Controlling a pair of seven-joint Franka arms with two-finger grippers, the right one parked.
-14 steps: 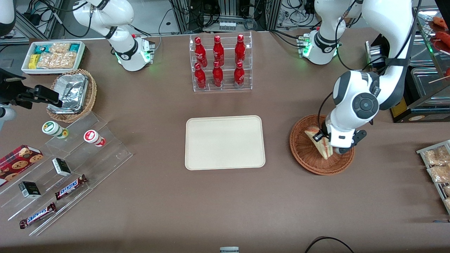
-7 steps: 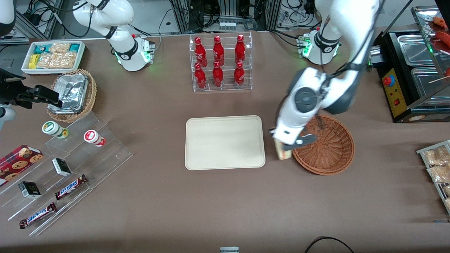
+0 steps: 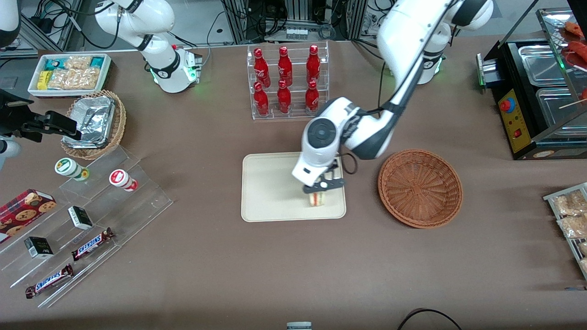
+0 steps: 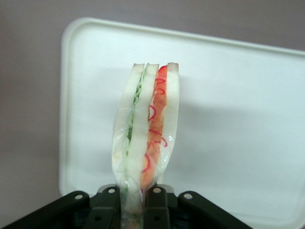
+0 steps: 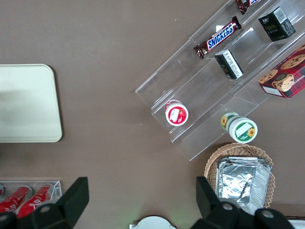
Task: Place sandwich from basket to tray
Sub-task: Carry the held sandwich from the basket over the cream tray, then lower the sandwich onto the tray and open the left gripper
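Cream-beige tray [image 3: 270, 188] is lying flat on the brown worktop [image 3: 206, 256], and the gripper [image 3: 323, 185] is hanging over the tray end that is closer to the basket [image 3: 420, 188]. Its jaws are closing on the sandwich [image 3: 317, 198], gripping it by one end. In the left wrist view the two black fingers [image 4: 107, 210] are pressing on the outer bread faces of the sandwich [image 4: 145, 133], one on each side, and the rest of the wedge is sticking out past the fingertips, toward the tray [image 4: 238, 109]. The cut edge with the red and green layers is facing the wrist camera, and a clear wrap is covering the wedge. I cannot tell if the sandwich is touching the tray or is just above it. The basket is standing beside the tray, toward the working arm's end, with nothing in it.
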